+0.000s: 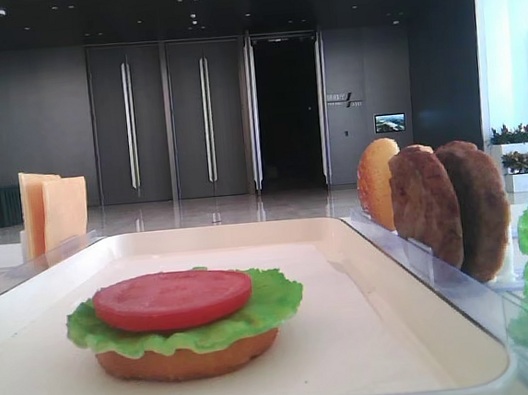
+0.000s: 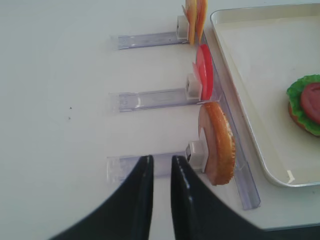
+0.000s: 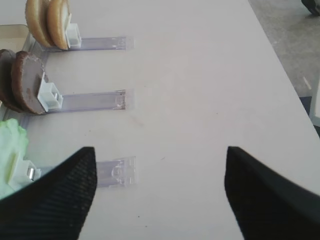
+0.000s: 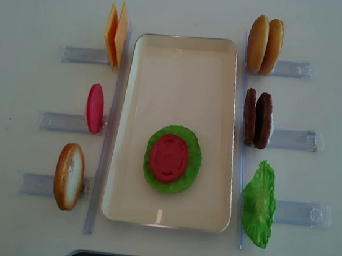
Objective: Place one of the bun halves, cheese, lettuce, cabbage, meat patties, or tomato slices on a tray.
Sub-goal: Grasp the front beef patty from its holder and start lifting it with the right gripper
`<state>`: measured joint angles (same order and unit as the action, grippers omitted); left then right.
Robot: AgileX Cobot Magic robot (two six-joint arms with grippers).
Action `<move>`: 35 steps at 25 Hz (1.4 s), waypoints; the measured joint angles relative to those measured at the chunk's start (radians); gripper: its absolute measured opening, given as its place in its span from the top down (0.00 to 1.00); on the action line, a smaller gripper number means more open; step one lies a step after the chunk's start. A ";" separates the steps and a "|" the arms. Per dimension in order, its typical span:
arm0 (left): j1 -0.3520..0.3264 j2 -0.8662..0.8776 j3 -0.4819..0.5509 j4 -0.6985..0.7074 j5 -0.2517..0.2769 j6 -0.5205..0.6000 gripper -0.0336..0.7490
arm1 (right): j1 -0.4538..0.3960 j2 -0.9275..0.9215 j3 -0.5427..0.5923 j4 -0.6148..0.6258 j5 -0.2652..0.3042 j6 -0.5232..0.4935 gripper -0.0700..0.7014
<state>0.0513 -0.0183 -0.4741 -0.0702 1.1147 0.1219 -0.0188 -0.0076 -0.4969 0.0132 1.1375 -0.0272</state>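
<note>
Sitting on the tray (image 4: 222, 140) is a bun half under lettuce (image 4: 188, 174) and a tomato slice (image 4: 168, 158). 2 meat patties (image 4: 257, 119) stand in their rack. Right gripper (image 3: 160, 192) gapes wide over bare table (image 3: 200, 75); left gripper (image 2: 158, 192) nearly pinched together, holding nothing.

Clear plastic racks (image 4: 294, 139) on white table (image 4: 35, 11)

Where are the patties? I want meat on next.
In the overhead view, the patties stand upright right of the tray, between the buns and lettuce.
</note>
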 joint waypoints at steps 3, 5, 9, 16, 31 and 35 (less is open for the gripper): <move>0.000 0.000 0.000 0.000 0.000 0.000 0.86 | 0.000 0.000 0.000 0.000 0.000 0.000 0.22; 0.000 0.000 0.000 0.000 0.000 0.000 0.89 | 0.000 0.000 0.000 0.000 0.000 0.000 0.22; 0.000 0.000 0.000 0.000 0.000 0.000 0.93 | 0.000 0.000 0.000 0.000 0.000 0.000 0.22; 0.000 0.000 0.000 0.000 0.000 0.000 0.96 | 0.000 0.000 0.000 0.000 0.000 0.000 0.22; 0.000 0.000 0.000 0.000 0.000 0.000 0.96 | 0.000 0.000 0.000 0.000 0.000 0.000 0.22; 0.000 0.000 0.000 0.000 0.000 0.000 0.96 | 0.000 0.000 0.000 0.000 0.000 0.000 0.22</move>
<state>0.0513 -0.0183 -0.4741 -0.0702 1.1147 0.1219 -0.0188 -0.0076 -0.4969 0.0132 1.1375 -0.0272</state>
